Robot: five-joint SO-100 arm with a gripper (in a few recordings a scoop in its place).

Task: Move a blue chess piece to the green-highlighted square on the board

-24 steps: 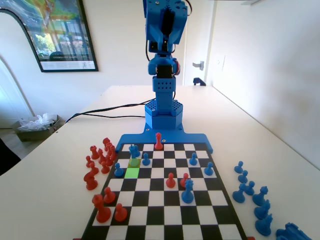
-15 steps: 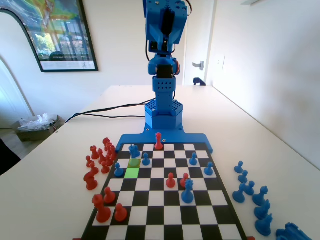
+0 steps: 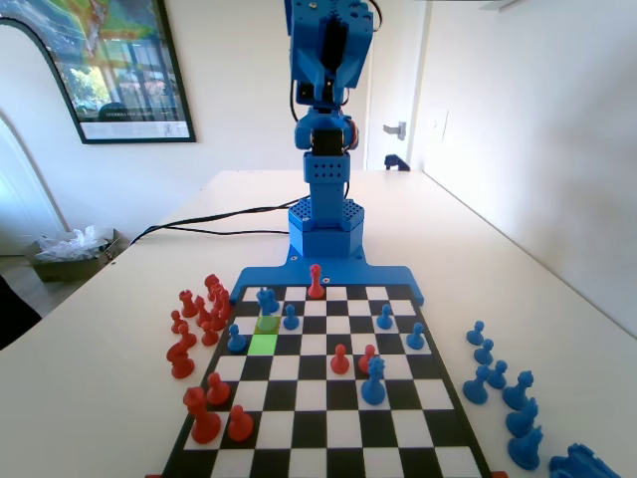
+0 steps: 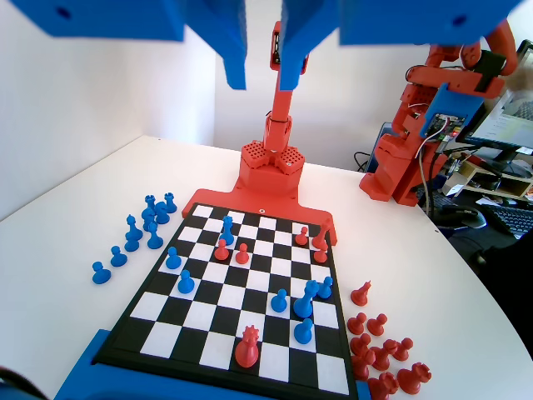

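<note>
The pincer (image 4: 264,79) hangs high above the board (image 3: 328,418), jaws spread, pinching nothing. In the fixed view the green-highlighted square (image 3: 263,345) is bare; a blue chess piece (image 3: 236,339) stands just left of it, another blue pawn (image 3: 291,318) beyond to the right. Red pieces (image 3: 199,319) cluster on the white desk (image 3: 109,398) left of the board, blue spares (image 3: 498,383) to the right. A framed poster (image 3: 114,65) hangs on the wall. Nothing has moved since earlier.

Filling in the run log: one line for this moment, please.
gripper: open, raised above board, empty | green-highlighted square: vacant | blue chess piece: beside it, untouched
</note>
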